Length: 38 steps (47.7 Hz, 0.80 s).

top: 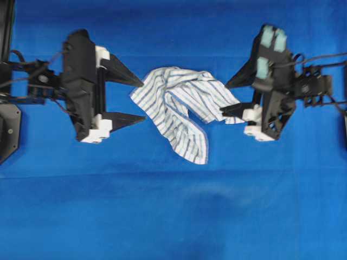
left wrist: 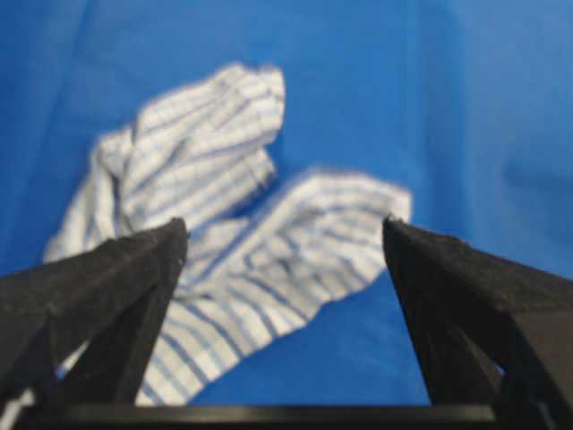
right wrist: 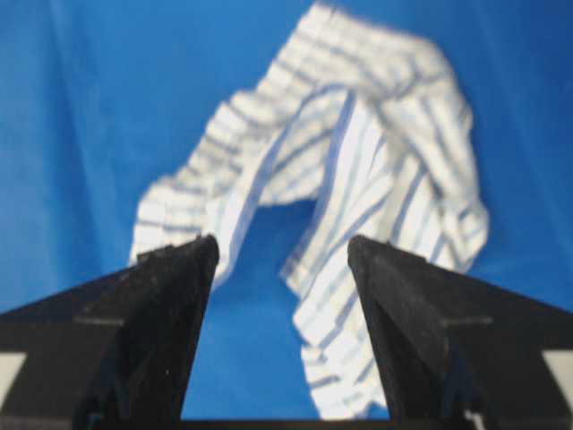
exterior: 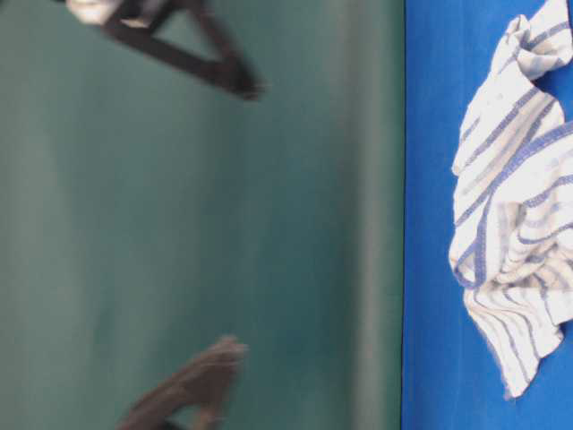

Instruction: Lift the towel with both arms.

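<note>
The towel (top: 179, 108), white with fine blue-grey stripes, lies crumpled on the blue covering between the two arms. My left gripper (top: 142, 100) stands open just left of it, fingertips level with the towel's left edge and nothing between them. My right gripper (top: 224, 99), on the arm with teal tape patches, is open at the towel's right corner, its lower finger over the cloth. In the left wrist view the towel (left wrist: 206, 152) lies ahead of the open left gripper (left wrist: 285, 224). The right wrist view shows the towel (right wrist: 376, 161) beyond the open right gripper (right wrist: 282, 242).
The blue table covering (top: 162, 216) fills the overhead view. A black mount (top: 8, 130) sits at the left edge. The table-level view is turned sideways: towel (exterior: 519, 179) on the blue surface at right, a green wall (exterior: 179, 224) behind, blurred black finger tips at top and bottom.
</note>
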Tool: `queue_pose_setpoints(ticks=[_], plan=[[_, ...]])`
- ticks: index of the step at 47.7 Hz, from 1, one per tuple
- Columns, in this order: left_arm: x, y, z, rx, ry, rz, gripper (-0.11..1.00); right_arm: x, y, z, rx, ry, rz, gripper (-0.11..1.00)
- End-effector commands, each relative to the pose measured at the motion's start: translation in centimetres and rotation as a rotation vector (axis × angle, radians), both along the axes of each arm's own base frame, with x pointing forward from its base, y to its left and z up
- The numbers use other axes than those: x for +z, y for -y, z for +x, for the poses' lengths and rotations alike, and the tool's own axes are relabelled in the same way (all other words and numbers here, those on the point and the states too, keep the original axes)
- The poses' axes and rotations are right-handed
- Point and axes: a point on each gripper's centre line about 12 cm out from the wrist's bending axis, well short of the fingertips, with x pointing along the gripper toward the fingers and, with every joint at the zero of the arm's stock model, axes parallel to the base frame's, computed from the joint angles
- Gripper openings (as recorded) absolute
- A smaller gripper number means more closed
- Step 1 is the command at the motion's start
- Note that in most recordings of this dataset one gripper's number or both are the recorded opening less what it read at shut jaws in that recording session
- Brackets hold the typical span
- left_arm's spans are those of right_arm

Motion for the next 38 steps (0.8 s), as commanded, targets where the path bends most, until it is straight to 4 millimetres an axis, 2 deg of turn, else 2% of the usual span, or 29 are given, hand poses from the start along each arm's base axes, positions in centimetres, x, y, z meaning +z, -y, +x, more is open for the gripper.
queue_pose_setpoints(ticks=[1,12,23,30,38], plan=[[-0.9,0.1,0.6,0.0,0.018,-0.001,0.91,-0.8,-0.2,0.4,0.011,0.008,0.004,0.64],[-6.1,0.4,2.3,-0.008,-0.04,-0.002,0.91,-5.5,0.4,1.4,0.006,-0.056,0.022,0.64],[-11.2,0.4,4.0,-0.009,-0.127,-0.005,0.91,-10.7,2.4,1.7,-0.031,-0.09,0.048,0.64],[-13.5,0.6,4.8,-0.009,-0.144,-0.01,0.91,-12.9,2.9,1.9,-0.033,-0.096,0.063,0.64],[-15.4,0.8,5.4,-0.005,-0.166,-0.03,0.91,-14.2,2.8,2.0,-0.029,-0.112,0.071,0.64]])
